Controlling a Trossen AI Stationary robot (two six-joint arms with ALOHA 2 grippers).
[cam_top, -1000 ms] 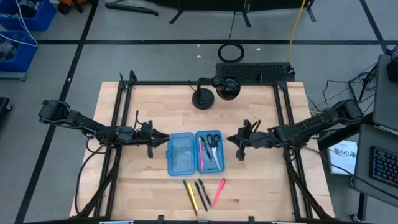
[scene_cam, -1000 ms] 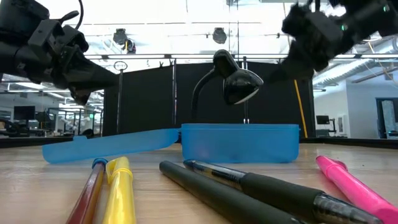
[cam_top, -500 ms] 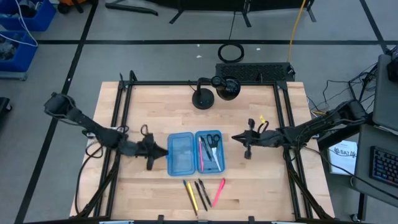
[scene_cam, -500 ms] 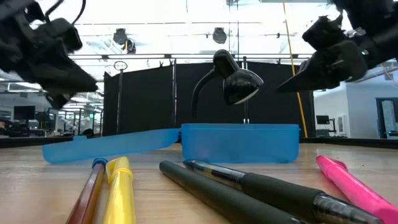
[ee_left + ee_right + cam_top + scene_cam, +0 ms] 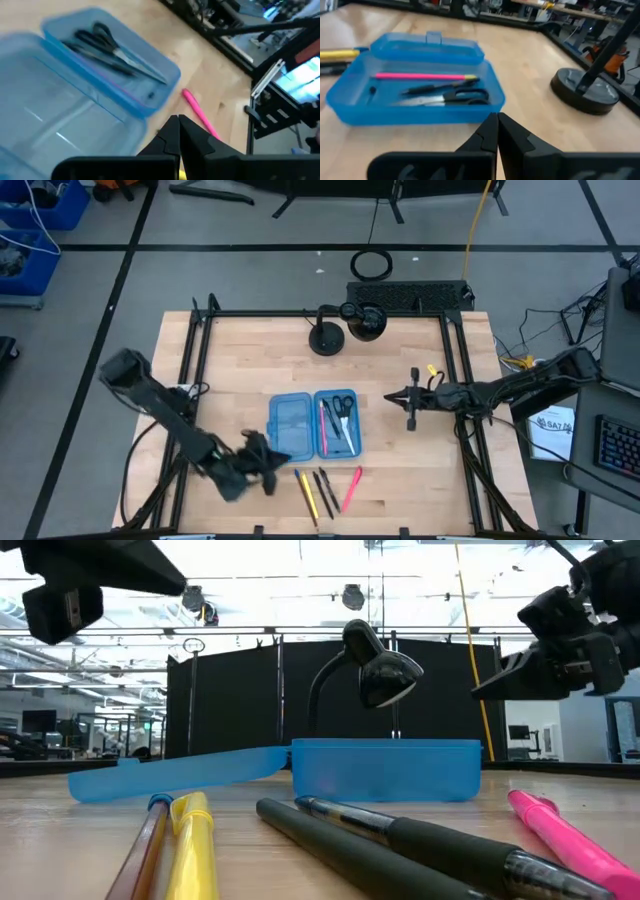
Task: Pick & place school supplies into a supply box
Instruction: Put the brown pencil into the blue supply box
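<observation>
With my left jaws (image 5: pixel 278 468) clenched empty just beside the loose pens (image 5: pixel 322 486), I judge I'm lining up a pick for those pens.

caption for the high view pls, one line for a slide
Left gripper shut near loose pens; open blue supply box holds scissors.

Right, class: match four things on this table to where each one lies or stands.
Things:
1. scissors
2. yellow pen
3. desk lamp
4. right gripper

Places:
A. on bare wood in front of the supply box
B. at the table's far edge
C. inside the box's right half
D. beside the box, jaws shut

Pairs: 1-C, 2-A, 3-B, 4-D
</observation>
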